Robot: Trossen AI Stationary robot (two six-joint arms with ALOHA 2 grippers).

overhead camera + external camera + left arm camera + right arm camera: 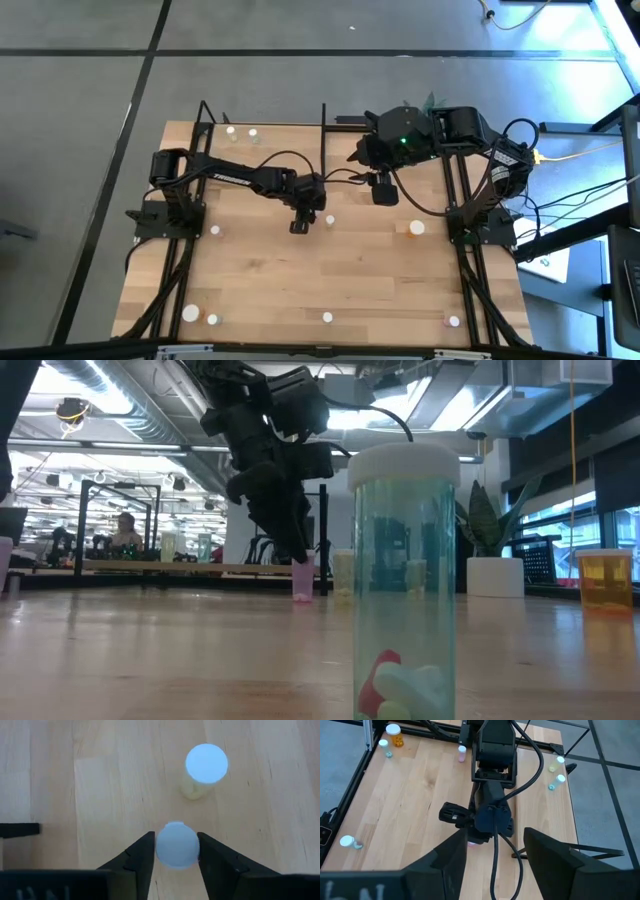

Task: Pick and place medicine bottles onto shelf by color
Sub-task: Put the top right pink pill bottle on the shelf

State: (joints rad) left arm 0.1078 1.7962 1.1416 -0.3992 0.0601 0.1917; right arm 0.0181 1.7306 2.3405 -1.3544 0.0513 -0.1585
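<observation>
— Wood counter (260,260) first: how much of the sorting looks done?

— Very little, I'd judge. Nearest the front edge, several medicine bottles (327,317) stand scattered, and one orange bottle (416,228) sits out toward the right side.

— And mid-counter?

— The left end effector (176,851) points down there, its fingers (142,855) closed narrowly on a pink bottle (302,580) that seems to rest on the wood. A pale bottle (205,767) stands just beside it.

— The right arm?

— The right end effector (492,852) hovers behind, partly open, holding nothing.

— The shelf?

— The shelf (260,135) lies at the far edge, with only two bottles (241,131) near its left end. Most remain to place.
</observation>
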